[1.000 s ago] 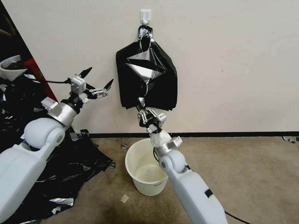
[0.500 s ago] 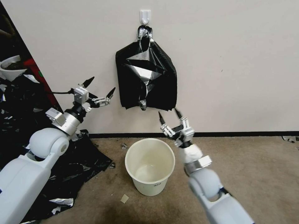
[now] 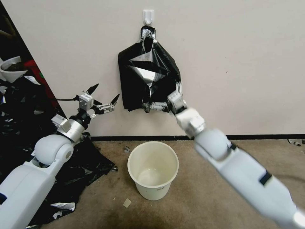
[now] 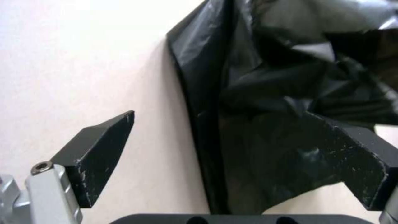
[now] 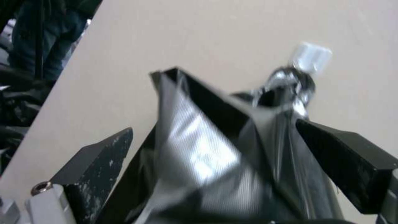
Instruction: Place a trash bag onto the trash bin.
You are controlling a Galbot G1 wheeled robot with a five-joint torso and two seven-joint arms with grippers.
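My right tool gapes open against the hanging stack of bags, seemingly touching; my left tool hovers open beside it.

left gripper fingers spread | black bags hang against wall

The floor is brown carpet and meets the wall at a dark baseboard. On it stands 1 cream bin, upright and open. Black plastic sheets lie at its left. A few small scraps, maybe paper, lie near the bin.
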